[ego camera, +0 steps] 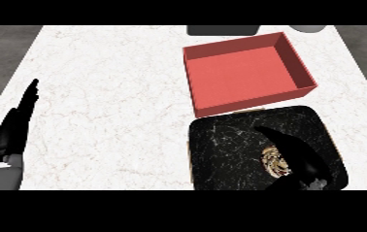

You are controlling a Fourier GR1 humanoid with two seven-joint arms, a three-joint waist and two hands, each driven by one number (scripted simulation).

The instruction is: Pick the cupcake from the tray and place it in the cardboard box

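Head view: looking steeply down on a pale marbled surface (108,105), and that's the only view.
Count: one red box (247,75), one dark marbled tray (222,148), one cupcake (275,161), two hands, plus two partly cut-off things at the far edge, a dark one (222,30) and a pale grey one (309,28).
Box: open-topped, red inside and out, nothing in it; it sits tilted, its near edge just beside the tray's far edge.
Tray: lies at the near right, holding the cupcake alone, toward its near right part.
Cupcake: on the tray, brown-and-cream top partly showing, touching the right hand.
Right hand (295,151): over the tray, fingers stretched long toward the box and lying right against the cupcake; whether they curl round it, I cannot tell.
Left hand (20,117): at the left edge, fingers straight and pointing up, holding nothing, resting.
Edges: the tray runs close to the surface's right and near edges; the box nears the right edge too.
Open room: the whole left and middle of the surface lies bare between the left hand and the box.
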